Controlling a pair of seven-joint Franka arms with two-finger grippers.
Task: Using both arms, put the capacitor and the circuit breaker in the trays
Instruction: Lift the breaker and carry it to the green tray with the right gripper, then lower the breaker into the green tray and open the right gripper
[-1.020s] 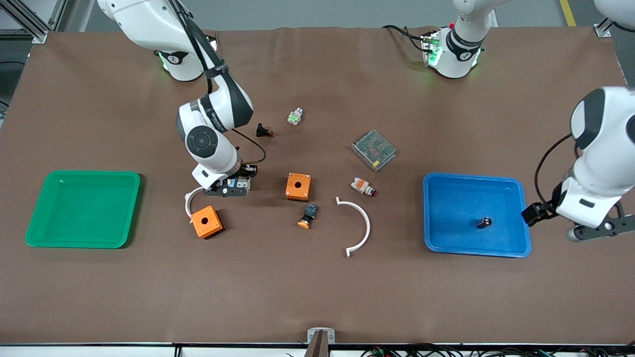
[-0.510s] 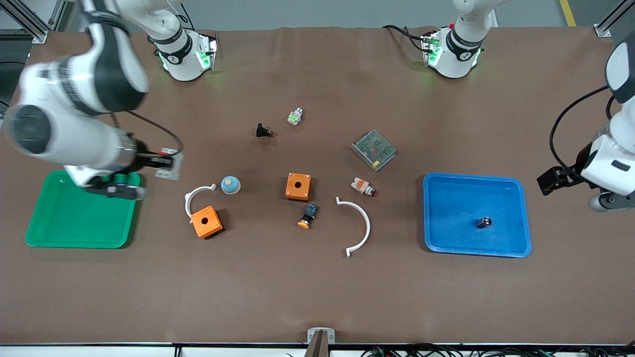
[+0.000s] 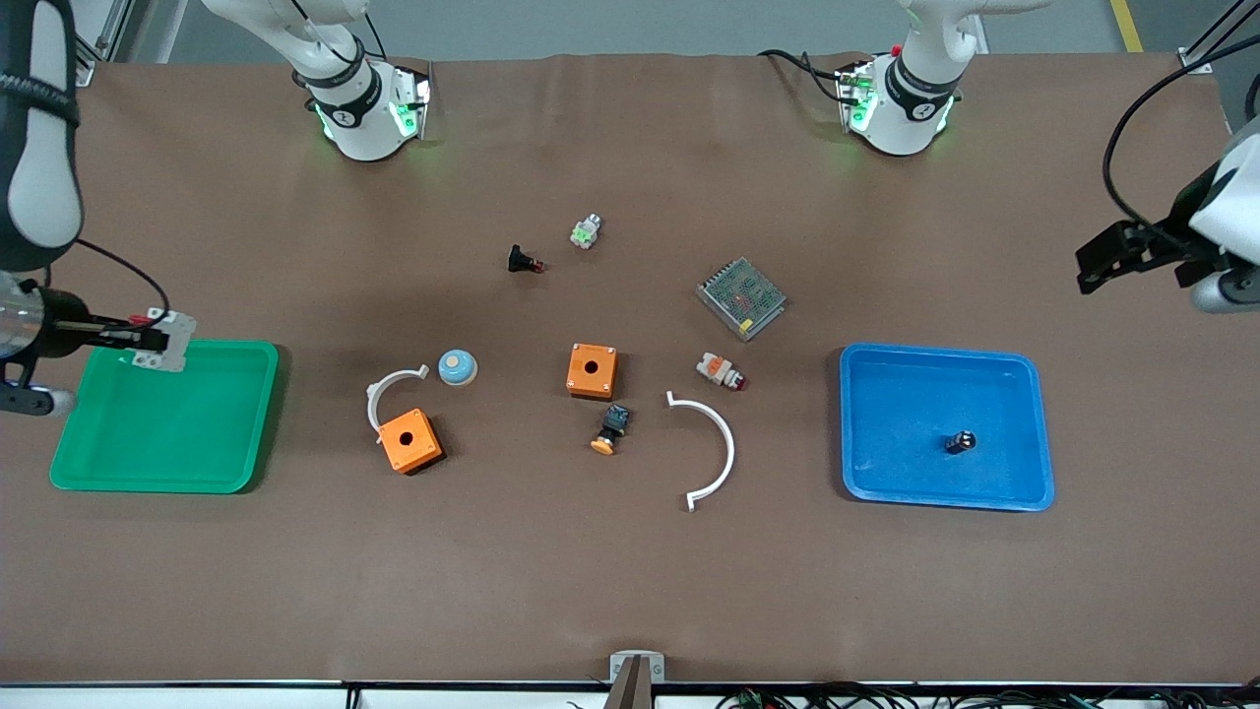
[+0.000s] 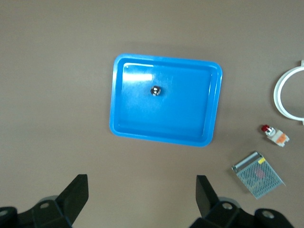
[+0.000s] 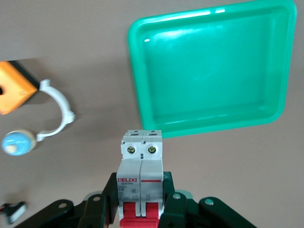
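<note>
Right gripper (image 5: 141, 209) clamped on the breaker (image 3: 162, 340), raised over the green tray's (image 3: 157, 463) rim. Left gripper (image 4: 142, 194) spread wide, empty, high above bare table beside the blue tray (image 3: 886, 473). Capacitor (image 3: 961, 442) lying in that tray.

A robotics lab bench, this: two white arm bases (image 3: 364, 108) bolted at the top of the frame, green status lights glowing, a brown mat (image 3: 630, 591) over the table, aluminium framing (image 3: 59, 39) in the upper left corner, cables (image 3: 886, 697) bundled along the bottom edge.
</note>
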